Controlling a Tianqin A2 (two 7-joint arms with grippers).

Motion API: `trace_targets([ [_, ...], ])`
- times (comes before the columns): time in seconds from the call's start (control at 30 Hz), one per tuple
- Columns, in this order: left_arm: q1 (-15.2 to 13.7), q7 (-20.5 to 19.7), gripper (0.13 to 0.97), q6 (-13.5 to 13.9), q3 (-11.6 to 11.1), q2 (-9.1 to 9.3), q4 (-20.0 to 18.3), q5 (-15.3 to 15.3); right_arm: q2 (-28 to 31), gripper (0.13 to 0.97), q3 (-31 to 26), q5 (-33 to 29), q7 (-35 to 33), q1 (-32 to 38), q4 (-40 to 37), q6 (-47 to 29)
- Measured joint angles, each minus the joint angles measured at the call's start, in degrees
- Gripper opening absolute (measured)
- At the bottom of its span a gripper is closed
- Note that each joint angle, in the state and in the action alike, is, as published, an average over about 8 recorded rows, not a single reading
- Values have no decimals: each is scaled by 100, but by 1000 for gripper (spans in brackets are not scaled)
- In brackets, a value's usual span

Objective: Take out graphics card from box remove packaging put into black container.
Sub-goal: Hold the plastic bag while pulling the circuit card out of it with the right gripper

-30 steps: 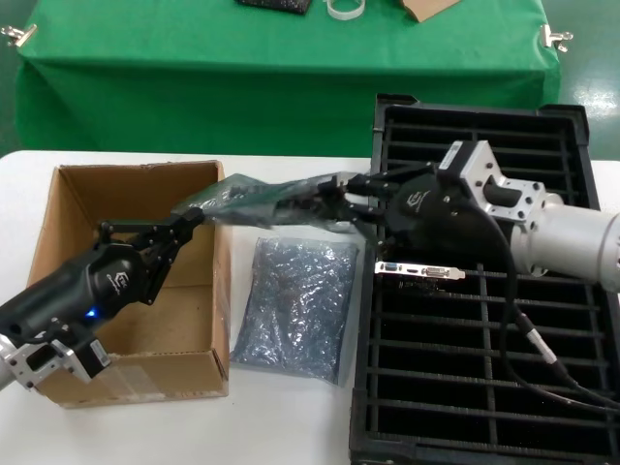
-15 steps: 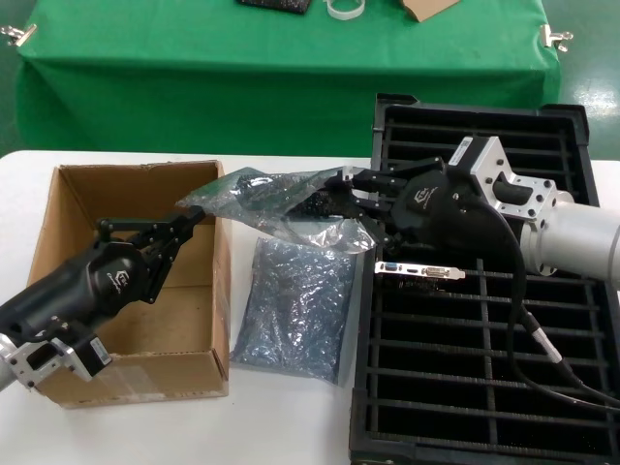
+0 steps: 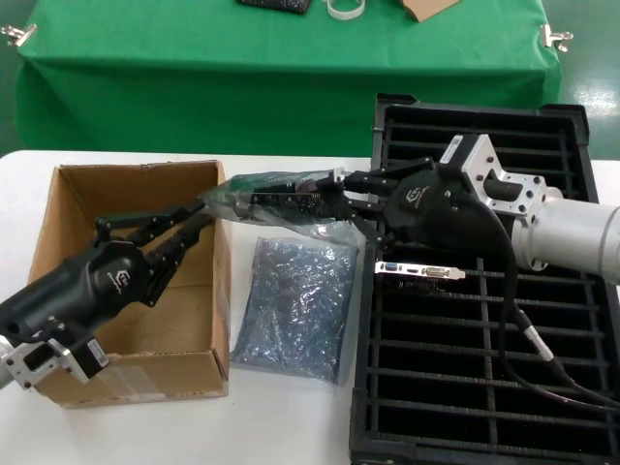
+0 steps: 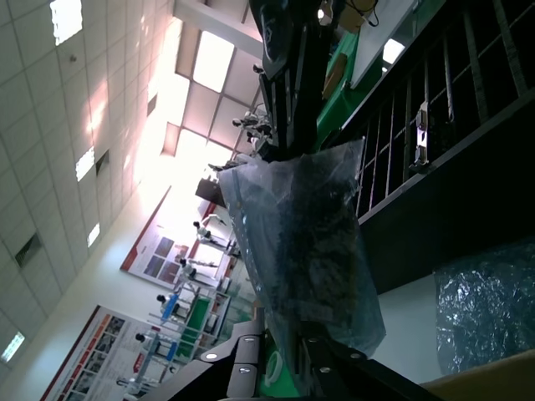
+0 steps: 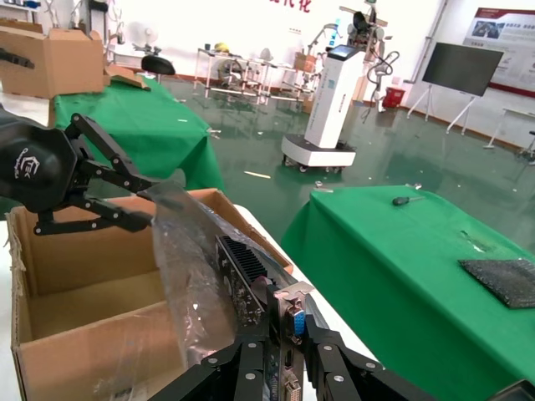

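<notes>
left gripper point(image 3: 199, 221) jaws release crinkly translucent grey-blue antistatic bag point(image 3: 242, 199) over brown cardboard box's point(image 3: 58, 242) right wall | right gripper point(image 3: 339, 199) jaws clamp flat dark graphics card's point(image 5: 242, 280) silver bracket beside black ribbed container point(image 3: 484, 320) | risk: bag snags, card slips

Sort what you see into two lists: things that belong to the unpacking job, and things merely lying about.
Job:
graphics card, held by the right tool
packaging, being released by the left tool
box
black container

Lying about:
empty bag on the table
green-covered table
tape roll
</notes>
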Motion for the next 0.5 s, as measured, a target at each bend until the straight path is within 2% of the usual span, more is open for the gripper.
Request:
trace_targets([
  [0.27,-65,-85,281,-32,35,89,140,101,-102,204,-46,66,-158,121,-245,-62],
  [0.4,-111,-143,281,-44,46,173,268,157,-138,204,-86,65,-213,182,-329,-104],
  [0.5,-149,-187,345,-53,50,245,372,199,-158,204,-123,46,-237,226,-367,-135],
])
